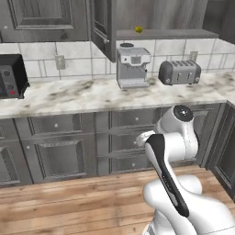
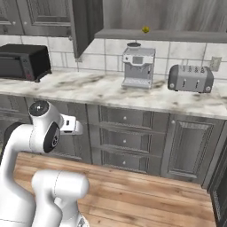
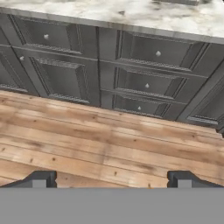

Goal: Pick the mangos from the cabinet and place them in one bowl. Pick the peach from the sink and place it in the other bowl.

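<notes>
Height is the gap that matters: a small yellow-green egg-shaped mango (image 1: 138, 29) sits on the grey shelf of the dark grey wood-grain wall cabinet (image 1: 167, 33), above the silver coffee machine (image 1: 132, 66) on the marble counter (image 1: 73, 94). The claw (image 3: 112, 178) hangs low, spread wide and empty, aimed at floorboards and panelled drawers (image 3: 146, 83), so it must rise and reach forward.

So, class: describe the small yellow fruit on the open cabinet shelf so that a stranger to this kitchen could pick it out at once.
Start at the marble counter and find the silver coffee machine standing against the tiled wall. Look straight above it to the grey shelf of the open cabinet. The mango is the small yellow-green fruit there, far smaller than the coffee machine and toaster below.
</notes>
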